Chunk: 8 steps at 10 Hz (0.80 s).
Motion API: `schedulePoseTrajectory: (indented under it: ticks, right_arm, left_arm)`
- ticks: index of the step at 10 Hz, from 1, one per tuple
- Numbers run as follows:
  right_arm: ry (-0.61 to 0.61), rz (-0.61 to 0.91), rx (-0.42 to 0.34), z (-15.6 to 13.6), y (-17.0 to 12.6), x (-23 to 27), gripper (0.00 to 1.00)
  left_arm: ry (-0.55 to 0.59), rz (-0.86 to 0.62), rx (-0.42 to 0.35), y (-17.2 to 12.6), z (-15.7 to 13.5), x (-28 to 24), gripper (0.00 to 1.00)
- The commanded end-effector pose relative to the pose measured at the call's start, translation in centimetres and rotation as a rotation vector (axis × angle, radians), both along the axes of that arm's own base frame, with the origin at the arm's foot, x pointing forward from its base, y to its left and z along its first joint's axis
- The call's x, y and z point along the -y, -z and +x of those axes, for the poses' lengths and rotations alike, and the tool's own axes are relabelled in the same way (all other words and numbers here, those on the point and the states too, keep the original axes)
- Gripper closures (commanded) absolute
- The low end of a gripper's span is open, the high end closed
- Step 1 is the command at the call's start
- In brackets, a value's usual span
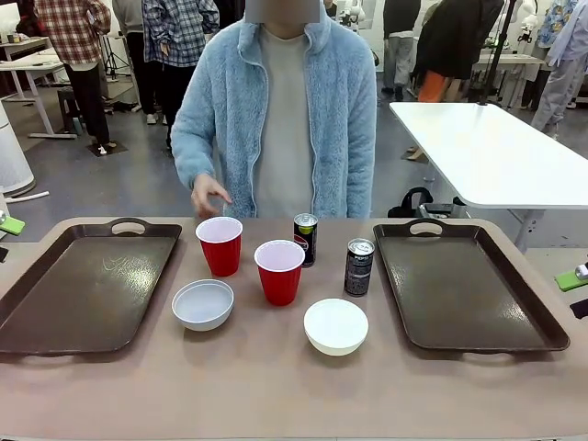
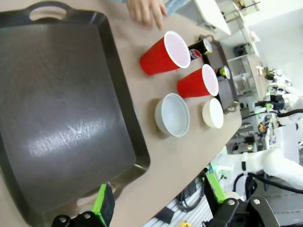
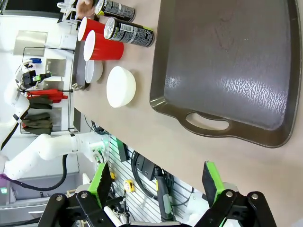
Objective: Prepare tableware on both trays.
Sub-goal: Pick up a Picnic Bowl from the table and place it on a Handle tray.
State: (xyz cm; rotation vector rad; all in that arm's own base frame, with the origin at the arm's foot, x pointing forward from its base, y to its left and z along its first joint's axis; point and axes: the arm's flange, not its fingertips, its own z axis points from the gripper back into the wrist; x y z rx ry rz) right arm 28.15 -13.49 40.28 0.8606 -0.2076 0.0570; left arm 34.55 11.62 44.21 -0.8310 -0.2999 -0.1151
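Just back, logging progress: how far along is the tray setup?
Done: nothing; the left tray and right tray are bare. In hand: nothing; the left gripper and right gripper hang open, the person's hand hovers near the red cups. Left: those cups, the bowls and the cans, all on the table between the trays.

Red cups (image 1: 220,246) (image 1: 279,272), white bowls (image 1: 203,304) (image 1: 335,325), dark cans (image 1: 305,239) (image 1: 359,267) upright between brown trays (image 1: 83,285) (image 1: 469,285)

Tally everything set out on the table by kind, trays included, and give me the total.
Red cups: 2
White bowls: 2
Dark cans: 2
Brown trays: 2
Total: 8
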Motion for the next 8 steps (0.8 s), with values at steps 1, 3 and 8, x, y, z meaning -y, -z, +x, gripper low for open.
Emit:
schedulePoseTrajectory:
  ticks: [1, 3, 8]
  right_arm:
    - [0.004, -0.001, 0.003, 0.1, 0.1, 0.1, 0.0]
    - [0.004, -0.001, 0.003, 0.1, 0.1, 0.1, 0.0]
    - [-0.029, -0.163, -0.098, 2.8, -2.9, -4.9, 0.0]
  left_arm:
    - [0.005, -0.012, 0.001, -0.1, 0.0, -0.4, 0.0]
    - [0.005, -0.012, 0.001, -0.1, 0.0, -0.4, 0.0]
    - [0.005, -0.012, 0.001, -0.1, 0.0, -0.4, 0.0]
